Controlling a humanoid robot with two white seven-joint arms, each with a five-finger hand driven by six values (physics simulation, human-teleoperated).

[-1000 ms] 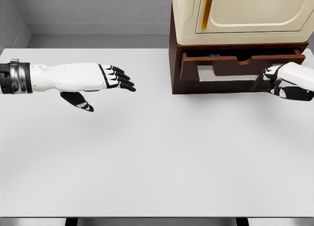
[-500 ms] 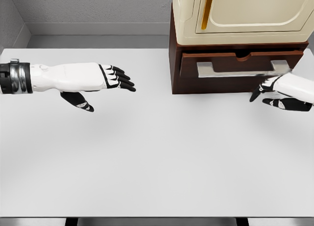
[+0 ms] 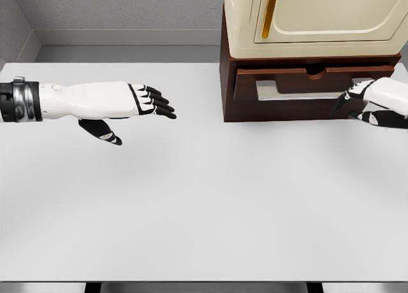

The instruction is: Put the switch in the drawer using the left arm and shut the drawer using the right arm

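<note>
While the left hand (image 3: pixel 121 102) hovers open and empty far off, the right hand (image 3: pixel 370 102), fingers loosely curled, presses the drawer (image 3: pixel 306 83) front, nearly flush.

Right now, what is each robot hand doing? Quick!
Left hand: open, fingers stretched out above the table, holding nothing.
Right hand: at the drawer front; whether it grips anything cannot be told.

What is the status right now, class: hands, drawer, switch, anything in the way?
Left hand open, hovering over table. Right hand against drawer front, which looks pushed in. Switch not visible. Nothing in the way.
</note>
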